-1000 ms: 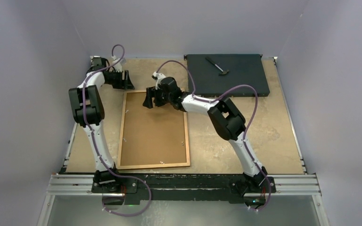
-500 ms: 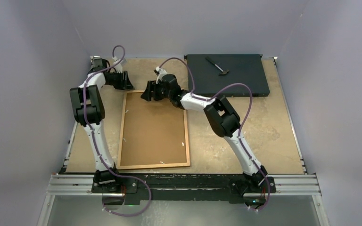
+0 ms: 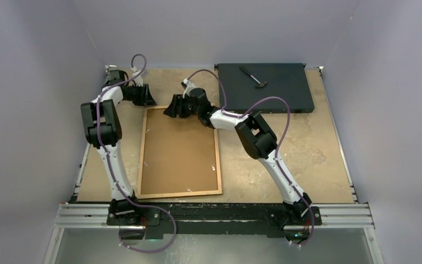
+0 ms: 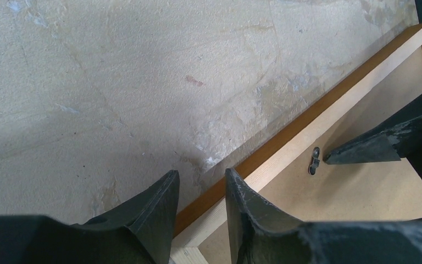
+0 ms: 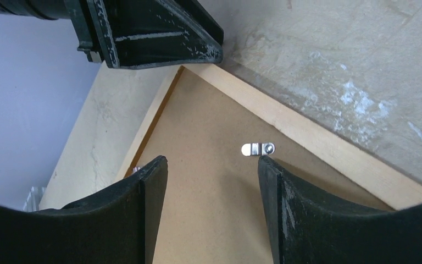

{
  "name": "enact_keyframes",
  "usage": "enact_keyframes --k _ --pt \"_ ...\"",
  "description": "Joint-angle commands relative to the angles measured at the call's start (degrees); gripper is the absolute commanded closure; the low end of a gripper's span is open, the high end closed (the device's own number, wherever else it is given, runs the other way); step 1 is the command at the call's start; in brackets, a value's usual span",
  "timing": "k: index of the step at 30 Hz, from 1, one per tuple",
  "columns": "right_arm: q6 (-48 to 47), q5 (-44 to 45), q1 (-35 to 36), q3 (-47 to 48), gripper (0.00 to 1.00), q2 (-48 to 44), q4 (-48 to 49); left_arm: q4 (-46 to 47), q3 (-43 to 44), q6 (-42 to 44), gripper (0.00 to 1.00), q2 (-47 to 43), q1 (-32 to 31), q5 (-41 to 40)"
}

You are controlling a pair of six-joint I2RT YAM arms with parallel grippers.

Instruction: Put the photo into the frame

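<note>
left fingers narrowly apart astride the frame rail, grip unclear, right fingers wide apart, empty, beside metal tab

You had your left arm and right arm reaching far forward, the hands near each other. The left hand stood with fingers narrowly apart, the right hand spread wide.

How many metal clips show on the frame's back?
5 clips: two on the frame's left rail, one right, one near, one far by the right gripper. Others may be hidden.
</note>
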Motion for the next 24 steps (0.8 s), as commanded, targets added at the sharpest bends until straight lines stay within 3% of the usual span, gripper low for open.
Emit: enact_keyframes --k 1,24 --pt "1.72 -0.7 0.06 2.65 0.36 1.55 2.28 -2.13 -2.94 1.57 0.65 -1.53 -0.43 -0.49" --pt "4.86 -0.06 0.63 2.92 0.38 3.14 7.14 0.39 -6.04 0.36 0.67 -1.97 -0.43 -1.78"
